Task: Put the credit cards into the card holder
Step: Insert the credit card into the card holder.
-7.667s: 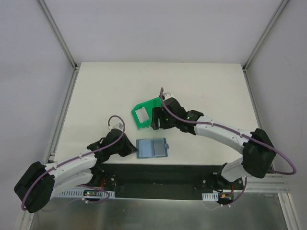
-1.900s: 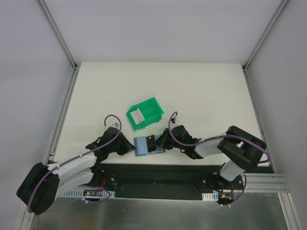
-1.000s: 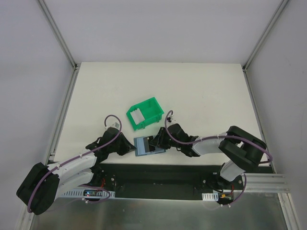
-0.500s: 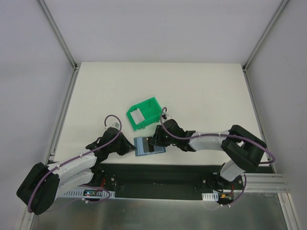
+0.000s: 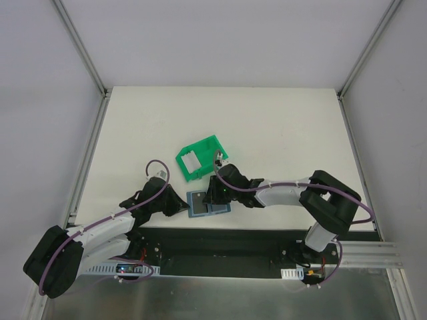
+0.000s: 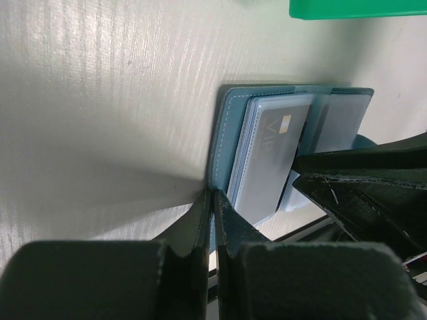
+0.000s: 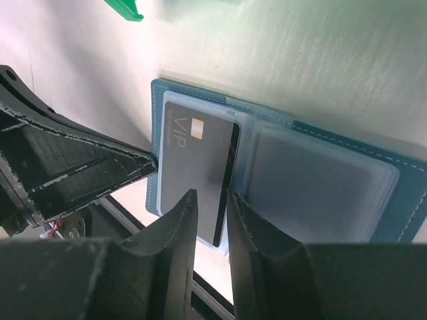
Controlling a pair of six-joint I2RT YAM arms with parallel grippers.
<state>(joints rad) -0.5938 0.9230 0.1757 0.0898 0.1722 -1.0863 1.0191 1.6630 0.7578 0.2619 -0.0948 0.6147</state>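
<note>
A white tabletop (image 5: 287, 133), walled in pale grey on three sides, carries the whole scene.

The right jaws stand a little apart, with a narrow gap between them and nothing clamped. The near end of the dark card (image 7: 193, 167) shows in that gap, and I cannot tell whether the tips touch it. Just ahead of those jaws the card lies flat on the card holder (image 7: 320, 167), over the pocket on the side nearer the left jaws. How deep it sits in that pocket is not clear. The holder is spread open on the tabletop.

The left jaws are closed tight, with their tips against the holder's outer edge, facing the right jaws. Whether they nip a sliver of that edge is hidden. Beyond the right jaws, past the holder, stands the green bin (image 5: 200, 147) with a pale card (image 5: 190, 161) in it.

The hazards, as I judge them:
- **Card dragged out:** if the card is only part-seated, a pull-back by the right jaws with a tip dragging on it would slide it out.
- **Crooked push:** a push off the pocket's line could buckle the pale pocket or ride the card over its rim.
- **Holder sliding:** if the left jaws only press on the edge, that same push could skate the holder along the tabletop toward them.
- **Jaws colliding:** the two sets of jaws are close, with only the dark card and its pocket between them, so a further advance risks them knocking together.
- **Wrong thing pinched:** closing the right jaws here might pinch pocket film rather than card.
</note>
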